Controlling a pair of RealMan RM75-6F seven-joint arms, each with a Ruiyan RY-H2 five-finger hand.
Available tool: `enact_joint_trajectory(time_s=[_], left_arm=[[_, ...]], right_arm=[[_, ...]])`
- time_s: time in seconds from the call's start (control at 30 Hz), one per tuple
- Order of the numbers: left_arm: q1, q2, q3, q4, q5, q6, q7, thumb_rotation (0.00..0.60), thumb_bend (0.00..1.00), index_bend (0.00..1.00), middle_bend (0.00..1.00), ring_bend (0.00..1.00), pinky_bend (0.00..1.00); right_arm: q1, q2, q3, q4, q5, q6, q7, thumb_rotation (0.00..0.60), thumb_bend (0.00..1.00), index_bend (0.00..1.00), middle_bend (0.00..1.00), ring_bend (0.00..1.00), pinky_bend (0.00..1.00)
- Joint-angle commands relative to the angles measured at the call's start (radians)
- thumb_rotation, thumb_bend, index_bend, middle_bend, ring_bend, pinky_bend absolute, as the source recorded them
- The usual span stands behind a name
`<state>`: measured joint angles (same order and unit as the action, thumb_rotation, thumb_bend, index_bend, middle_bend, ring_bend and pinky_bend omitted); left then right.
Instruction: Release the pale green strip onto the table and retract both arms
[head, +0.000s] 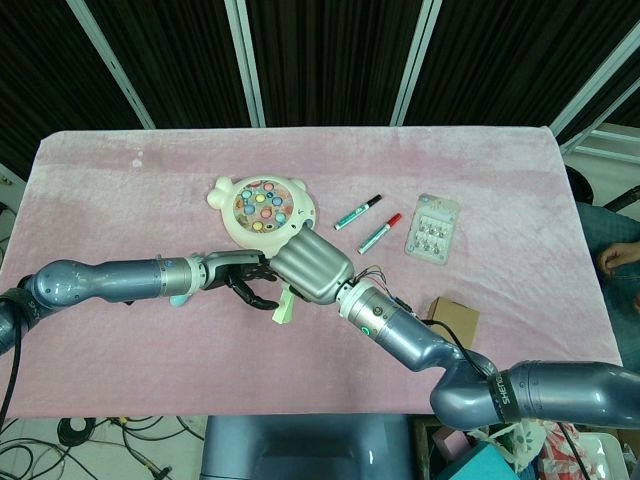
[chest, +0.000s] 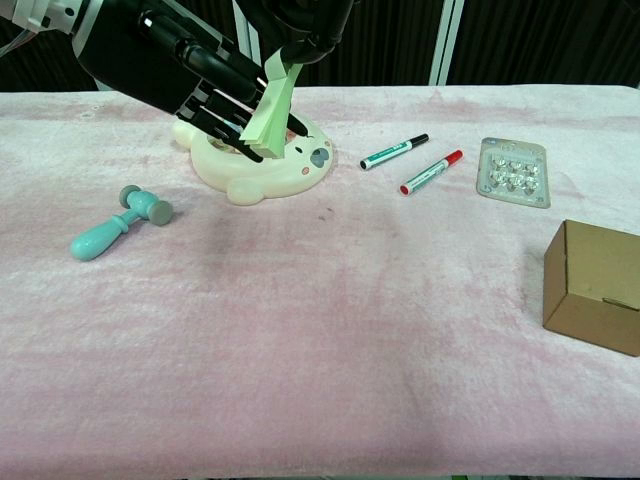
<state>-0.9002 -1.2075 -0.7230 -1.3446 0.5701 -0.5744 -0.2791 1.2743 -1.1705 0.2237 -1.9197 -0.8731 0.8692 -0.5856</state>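
The pale green strip (chest: 268, 107) hangs above the counter (chest: 330, 330), pinched by the right hand (chest: 305, 40); the left hand (chest: 195, 85) spreads empty beside it. Two markers (chest: 394, 152) lie near one blister pack (chest: 514, 172) holding small round pieces.

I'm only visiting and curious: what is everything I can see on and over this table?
Table: one, pink cloth cover.
Pale green strip: one, held above the table by the right hand.
Animal-shaped toy: one, cream with coloured buttons, far centre.
Toy hammer: one, teal, left.
Markers: two, black-capped and red-capped, beside each other.
Blister pack: one, clear, right.
Cardboard box: one, brown, near right.
Left hand: black, beside the strip.
Right hand: silver, gripping the strip.
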Motion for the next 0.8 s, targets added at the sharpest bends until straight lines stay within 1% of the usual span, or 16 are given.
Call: enact_joint_trajectory(time_s=[0.03,0.33,0.8], left_arm=[[-0.001,-0.001,0.001,0.001,-0.001,0.0,0.001,0.6,0.32,0.41,0.05,0.0,0.0],[-0.011,-0.008,0.009,0.006,-0.001,-0.003,0.002,0.6,0.32,0.42,0.05,0.0,0.0],[-0.02,-0.022,0.015,0.002,-0.002,0.017,-0.003,0.6,0.36,0.45,0.06,0.0,0.0]], right_arm=[[0.0,0.0,-0.001,0.001,0.0,0.0,0.0,0.6,0.47,0.81,0.74,0.85,0.7],[0.001,-0.002,0.0,0.003,-0.001,0.0,0.005,0.6,0.47,0.81,0.74,0.85,0.7],[0.001,0.001,-0.004,0.002,-0.01,-0.003,0.007,0.6,0.47,0.81,0.74,0.85,0.7]])
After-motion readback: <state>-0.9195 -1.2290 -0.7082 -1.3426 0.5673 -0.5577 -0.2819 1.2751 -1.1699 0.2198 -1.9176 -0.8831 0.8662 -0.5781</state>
